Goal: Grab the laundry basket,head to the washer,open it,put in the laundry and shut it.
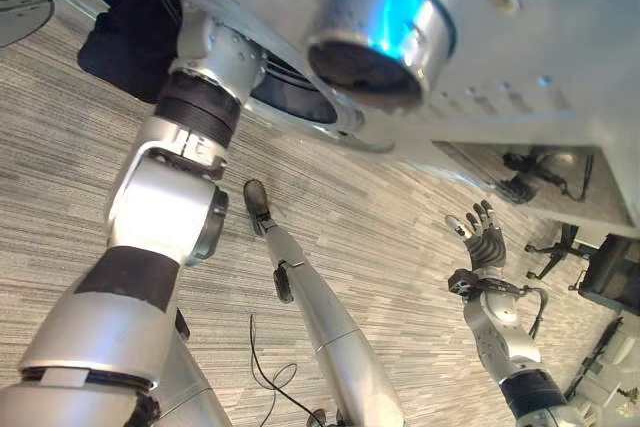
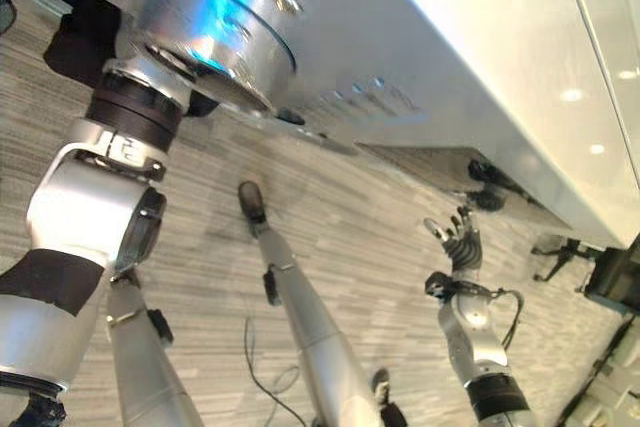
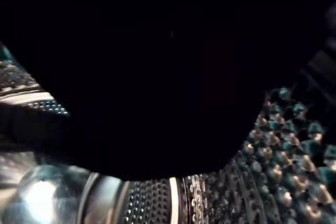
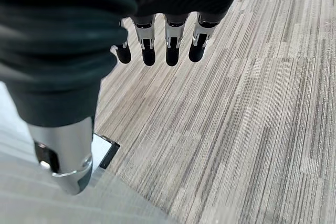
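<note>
— Reaching deep now, the left arm (image 1: 165, 197) goes straight through the round opening (image 1: 285, 82) of the washer (image 1: 520, 37); the wrist passes the rim and what lies beyond it is out of sight from the head.

— And the left hand itself?

— Can't tell. From its own wrist, a big dark mass (image 3: 152, 72) sits right up against the lens, with the perforated steel drum (image 3: 157, 203) curving round behind it. That mass reads like dark laundry, but whether the fingers are clamped on it or loose doesn't show.

— So the load is inside the drum?

— That's my read: the dark stuff lies ahead of the left hand, along the arm's own line, inside the washer. More dark cloth (image 1: 125, 32) hangs at the mouth's edge, beside the forearm.

— Right hand?

— The right hand (image 1: 482, 237) is well apart, hovering over the wood-grain floor (image 1: 380, 247), fingers straight and spread, holding nothing.

— So which one matters next?

— Left, clearly; it's the one in the drum. I'd judge the next move is pulling back along that same axis, out through the opening.
</note>
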You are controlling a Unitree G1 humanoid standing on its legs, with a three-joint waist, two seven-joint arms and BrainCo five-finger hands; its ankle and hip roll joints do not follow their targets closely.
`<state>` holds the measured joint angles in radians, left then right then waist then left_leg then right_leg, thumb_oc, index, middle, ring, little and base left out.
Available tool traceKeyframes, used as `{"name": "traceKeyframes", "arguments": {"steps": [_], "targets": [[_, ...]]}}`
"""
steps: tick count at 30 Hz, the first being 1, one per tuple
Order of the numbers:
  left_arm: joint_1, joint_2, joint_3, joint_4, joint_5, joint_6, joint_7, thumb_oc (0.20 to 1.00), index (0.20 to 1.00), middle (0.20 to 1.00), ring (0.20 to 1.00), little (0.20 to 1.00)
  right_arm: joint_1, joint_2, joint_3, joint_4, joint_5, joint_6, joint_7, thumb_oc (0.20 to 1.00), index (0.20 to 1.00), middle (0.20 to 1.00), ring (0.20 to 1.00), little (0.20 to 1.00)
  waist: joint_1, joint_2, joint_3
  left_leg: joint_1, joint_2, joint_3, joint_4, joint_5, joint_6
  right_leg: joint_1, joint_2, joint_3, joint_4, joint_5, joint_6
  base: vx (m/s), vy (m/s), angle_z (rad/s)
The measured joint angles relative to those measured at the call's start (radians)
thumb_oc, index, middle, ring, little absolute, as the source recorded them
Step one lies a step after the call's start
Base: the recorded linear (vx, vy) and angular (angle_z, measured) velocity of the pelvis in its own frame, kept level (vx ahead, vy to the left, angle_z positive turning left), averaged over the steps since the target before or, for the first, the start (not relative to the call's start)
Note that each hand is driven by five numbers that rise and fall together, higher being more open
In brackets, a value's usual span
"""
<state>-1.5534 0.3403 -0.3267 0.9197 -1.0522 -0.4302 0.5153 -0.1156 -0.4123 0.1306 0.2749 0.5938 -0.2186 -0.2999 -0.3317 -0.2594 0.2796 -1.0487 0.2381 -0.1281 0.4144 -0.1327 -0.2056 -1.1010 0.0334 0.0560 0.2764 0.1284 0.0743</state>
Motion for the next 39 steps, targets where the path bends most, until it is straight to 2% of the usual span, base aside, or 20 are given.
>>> {"name": "traceKeyframes", "arguments": {"steps": [1,2,3,5,6,7,8,9,11,13,16,21,23,25,26,27,29,34,37,39], "targets": [[0.0,0.032,-0.041,0.053,0.031,0.051,-0.019,0.799,0.799,0.799,0.799,0.799,0.0,-0.018,0.004,-0.013,0.001,0.0,0.011,1.0,1.0,1.0,1.0,1.0,0.002,0.007,0.005,0.02,-0.003,0.001,-0.001,0.0,0.0,0.021,-0.004,0.0,0.0,0.0,0.0,-0.06,0.082,-0.01],[-0.023,0.057,-0.135,0.158,0.102,0.106,-0.072,1.0,1.0,1.0,1.0,1.0,-0.001,-0.034,0.0,-0.015,0.001,0.0,0.024,1.0,1.0,1.0,1.0,1.0,0.001,0.012,0.008,0.04,-0.004,0.004,-0.001,0.0,-0.001,0.039,-0.004,0.0,0.0,0.0,0.0,-0.05,0.094,0.01],[-0.032,0.086,-0.188,0.221,0.146,0.183,-0.115,1.0,1.0,1.0,1.0,1.0,0.0,-0.045,-0.008,-0.012,0.002,-0.001,0.027,1.0,1.0,1.0,1.0,1.0,0.008,0.019,0.006,0.064,-0.007,0.004,-0.004,0.001,-0.001,0.059,-0.007,0.001,0.001,0.0,0.0,-0.04,0.099,0.07],[-0.028,0.115,-0.36,0.296,0.403,0.337,-0.266,1.0,1.0,1.0,1.0,1.0,0.004,-0.045,-0.048,0.065,-0.001,-0.005,0.063,1.0,1.0,1.0,1.0,1.0,0.014,0.033,0.005,0.082,-0.02,0.004,-0.006,0.009,0.004,0.076,-0.022,-0.004,0.011,-0.003,0.002,-0.04,0.1,0.14],[-0.046,0.118,-0.448,0.347,0.534,0.38,-0.294,1.0,1.0,1.0,1.0,1.0,-0.036,-0.043,-0.049,0.186,-0.001,-0.006,0.073,1.0,1.0,1.0,1.0,1.0,0.017,0.033,0.005,0.086,-0.026,0.006,-0.005,0.012,0.003,0.08,-0.026,-0.006,0.019,-0.003,0.002,-0.04,0.111,0.16],[-0.05,0.11,-0.52,0.376,0.697,0.43,-0.329,1.0,1.0,1.0,1.0,1.0,-0.08,-0.044,-0.058,0.317,0.005,0.032,0.067,1.0,1.0,1.0,1.0,1.0,0.021,0.035,0.006,0.089,-0.034,0.006,-0.004,0.012,0.004,0.083,-0.034,-0.006,0.025,-0.003,0.002,-0.03,0.117,0.14],[-0.05,0.109,-0.575,0.381,0.806,0.453,-0.348,1.0,1.0,1.0,1.0,1.0,-0.087,-0.048,-0.062,0.353,0.015,0.046,0.066,1.0,1.0,1.0,1.0,1.0,0.027,0.037,0.005,0.091,-0.039,0.007,-0.002,0.013,0.006,0.086,-0.038,-0.004,0.025,-0.005,0.003,-0.03,0.158,0.15],[-0.058,0.103,-0.668,0.382,1.031,0.499,-0.397,1.0,1.0,1.0,1.0,1.0,-0.098,-0.048,-0.06,0.404,0.021,0.051,0.074,1.0,1.0,1.0,1.0,1.0,0.032,0.037,0.005,0.105,-0.049,0.014,-0.007,0.013,0.007,0.095,-0.048,0.0,0.031,-0.01,0.011,-0.02,0.112,0.12],[-0.076,0.094,-0.76,0.371,1.213,0.519,-0.431,1.0,1.0,1.0,1.0,1.0,-0.107,-0.048,-0.055,0.414,0.021,0.063,0.093,1.0,1.0,1.0,1.0,1.0,0.032,0.037,0.005,0.123,-0.061,0.025,-0.012,0.008,0.017,0.11,-0.06,0.007,0.035,-0.021,0.021,-0.01,0.072,0.14],[-0.072,0.087,-0.766,0.362,1.347,0.528,-0.446,1.0,1.0,1.0,1.0,1.0,-0.11,-0.048,-0.055,0.416,0.022,0.063,0.112,1.0,1.0,1.0,1.0,1.0,0.035,0.039,0.004,0.134,-0.079,0.033,-0.02,0.017,0.036,0.119,-0.076,0.023,0.034,-0.029,0.031,-0.09,0.059,0.12],[-0.061,0.105,-0.767,0.315,1.428,0.527,-0.444,1.0,1.0,1.0,1.0,1.0,-0.109,-0.047,-0.052,0.426,0.023,0.062,0.123,1.0,1.0,1.0,1.0,1.0,0.041,0.041,0.004,0.144,-0.095,0.037,-0.038,0.035,0.05,0.122,-0.094,0.027,0.034,-0.033,0.028,-0.04,0.061,0.1],[0.083,0.234,-0.696,0.014,1.444,0.52,-0.425,1.0,1.0,1.0,1.0,1.0,-0.094,-0.031,-0.059,0.489,0.024,0.065,0.131,1.0,1.0,1.0,1.0,1.0,0.064,0.058,0.01,0.199,-0.105,0.031,-0.093,0.076,0.041,0.163,-0.104,0.019,0.03,-0.033,0.027,-0.02,0.059,0.1],[0.26,0.279,-0.507,-0.178,1.404,0.511,-0.4,1.0,1.0,1.0,1.0,1.0,-0.085,-0.013,-0.058,0.502,0.022,0.063,0.138,1.0,1.0,1.0,1.0,1.0,0.076,0.075,0.015,0.247,-0.102,0.031,-0.12,0.079,0.039,0.199,-0.104,0.016,0.025,-0.043,0.022,-0.02,0.057,0.0],[0.359,0.276,-0.445,-0.26,1.361,0.497,-0.365,1.0,1.0,1.0,1.0,1.0,-0.081,-0.001,-0.059,0.535,0.022,0.064,0.152,1.0,1.0,1.0,1.0,1.0,0.102,0.098,0.019,0.272,-0.101,0.029,-0.132,0.081,0.038,0.221,-0.103,0.01,0.023,-0.047,0.023,-0.02,0.058,0.05],[0.55,0.246,-0.288,-0.421,1.318,0.481,-0.319,1.0,1.0,1.0,1.0,1.0,-0.09,0.027,-0.057,0.59,0.021,0.067,0.158,1.0,1.0,1.0,1.0,1.0,0.133,0.131,0.026,0.3,-0.099,0.024,-0.145,0.084,0.038,0.247,-0.104,-0.006,0.023,-0.052,0.022,-0.01,0.051,0.1],[0.591,0.224,-0.264,-0.444,1.304,0.478,-0.312,1.0,1.0,1.0,1.0,1.0,-0.094,0.032,-0.053,0.608,0.021,0.071,0.162,1.0,1.0,1.0,1.0,1.0,0.137,0.141,0.027,0.305,-0.098,0.02,-0.147,0.084,0.038,0.252,-0.106,-0.007,0.023,-0.054,0.021,-0.02,0.044,0.18],[0.796,0.145,-0.134,-0.529,1.285,0.453,-0.26,1.0,1.0,1.0,1.0,1.0,-0.115,0.057,-0.02,0.623,0.02,0.076,0.173,1.0,1.0,1.0,1.0,1.0,0.167,0.165,0.031,0.332,-0.108,0.003,-0.161,0.091,0.043,0.281,-0.114,-0.018,0.025,-0.067,0.02,-0.02,0.063,0.19],[1.119,0.088,-0.134,-0.596,1.227,0.455,-0.299,1.0,1.0,1.0,1.0,1.0,-0.125,0.087,-0.021,0.553,0.012,0.099,0.169,1.0,1.0,1.0,1.0,1.0,0.19,0.178,0.044,0.407,-0.127,-0.021,-0.218,0.117,0.06,0.353,-0.14,-0.042,0.019,-0.086,0.028,-0.01,0.038,0.2],[1.151,0.081,-0.165,-0.609,1.192,0.454,-0.329,1.0,1.0,1.0,1.0,1.0,-0.146,0.093,-0.012,0.575,-0.011,0.119,0.165,1.0,1.0,1.0,1.0,1.0,0.223,0.187,0.059,0.424,-0.134,-0.041,-0.251,0.14,0.069,0.375,-0.153,-0.063,0.009,-0.088,0.03,-0.01,0.022,0.23],[1.149,0.08,-0.164,-0.634,1.138,0.452,-0.348,1.0,1.0,1.0,1.0,1.0,-0.169,0.095,-0.005,0.59,-0.031,0.137,0.149,1.0,1.0,1.0,1.0,1.0,0.217,0.192,0.079,0.432,-0.138,-0.056,-0.262,0.153,0.075,0.392,-0.158,-0.077,0.0,-0.085,0.03,-0.03,0.007,0.22]]}}
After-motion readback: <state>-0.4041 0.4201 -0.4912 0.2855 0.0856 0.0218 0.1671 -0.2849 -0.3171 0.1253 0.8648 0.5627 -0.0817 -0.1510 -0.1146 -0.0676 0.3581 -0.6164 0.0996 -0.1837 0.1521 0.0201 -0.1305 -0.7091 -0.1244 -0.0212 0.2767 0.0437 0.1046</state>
